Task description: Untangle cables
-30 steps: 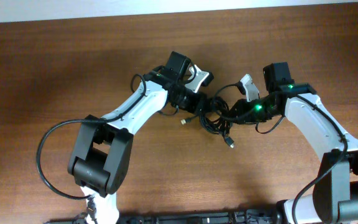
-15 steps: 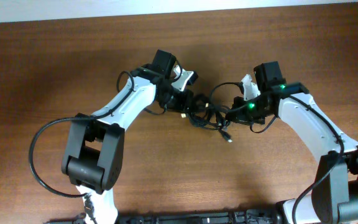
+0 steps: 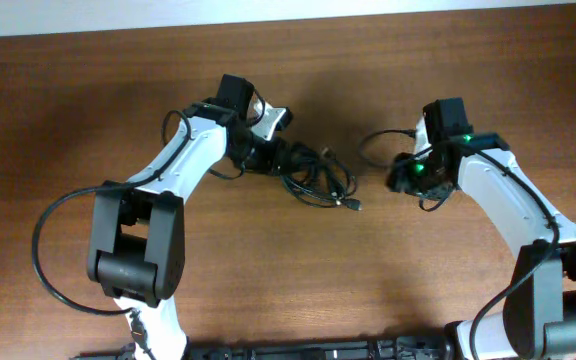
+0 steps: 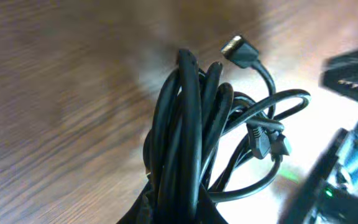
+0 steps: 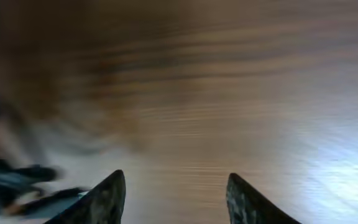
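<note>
The cables [image 3: 318, 180], a tight black bundle of looped cords, lie mid-table [image 3: 68, 100]. The left gripper [image 3: 274, 155] clamps one end, and the long axis runs toward 4 o'clock (a metallic plug [image 3: 354, 204] tips it). At 3 o'clock, the right gripper [image 5: 176, 186] gapes wide.

The cables [image 3: 313, 178] are glossy black with a silvery plug end [image 4: 231, 45], the desk [image 3: 58, 110] is reddish-brown with streaky wood grain, and the white-and-black right arm [image 3: 498, 190] shows a green light [image 3: 415, 170].
</note>
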Controlling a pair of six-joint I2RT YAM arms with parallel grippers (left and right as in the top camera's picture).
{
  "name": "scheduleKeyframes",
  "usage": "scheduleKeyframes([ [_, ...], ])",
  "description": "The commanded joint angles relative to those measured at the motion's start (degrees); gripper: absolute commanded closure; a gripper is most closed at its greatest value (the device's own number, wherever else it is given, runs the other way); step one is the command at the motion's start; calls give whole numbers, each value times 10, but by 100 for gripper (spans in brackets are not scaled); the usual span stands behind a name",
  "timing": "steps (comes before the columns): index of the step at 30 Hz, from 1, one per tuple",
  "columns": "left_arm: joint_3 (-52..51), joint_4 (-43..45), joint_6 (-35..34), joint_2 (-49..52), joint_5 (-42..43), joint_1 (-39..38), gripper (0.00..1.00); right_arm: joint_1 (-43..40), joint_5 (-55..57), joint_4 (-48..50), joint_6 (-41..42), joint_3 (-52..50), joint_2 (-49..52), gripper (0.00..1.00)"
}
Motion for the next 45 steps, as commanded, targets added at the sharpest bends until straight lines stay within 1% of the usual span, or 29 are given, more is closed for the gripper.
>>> scheduleKeyframes([
  [1,5,1,74,-24,147,-3,100,3,-181,25,-97,0,1,48],
  [2,5,2,79,-24,163,-3,100,3,-187,27,-97,0,1,48],
  [3,5,2,80,-24,160,-3,100,3,-201,26,-97,0,1,48],
  [5,5,2,80,-24,160,-3,100,3,-273,26,-141,0,1,48],
  [7,5,2,79,-24,130,-3,100,3,-324,27,-161,0,1,47],
  [10,5,2,79,-24,121,-3,100,3,-326,31,-161,0,1,47],
  [11,5,1,79,-24,93,-3,100,3,-319,41,-161,0,1,47],
  [12,5,-2,72,-24,45,-3,100,3,-315,48,-160,0,1,48],
  [13,5,-6,71,-24,25,-3,100,3,-315,50,-160,0,1,47],
  [18,5,-8,71,-24,25,-2,100,3,-296,58,-160,0,1,47],
  [27,5,0,75,-24,158,-4,100,3,-296,54,-161,0,1,47],
  [34,5,6,75,-24,174,-4,100,3,-299,33,-161,0,1,47],
  [36,5,6,75,-24,174,-4,100,9,-298,33,-161,0,1,48],
  [38,5,6,75,-24,174,-4,100,20,-297,34,-161,0,1,54],
  [42,5,6,75,-24,174,-4,100,34,-276,49,-160,0,1,77],
  [44,5,6,75,-24,173,-4,100,34,-236,48,-157,0,1,92],
  [45,5,6,75,-24,171,-4,100,34,-205,49,-133,0,1,96],
])
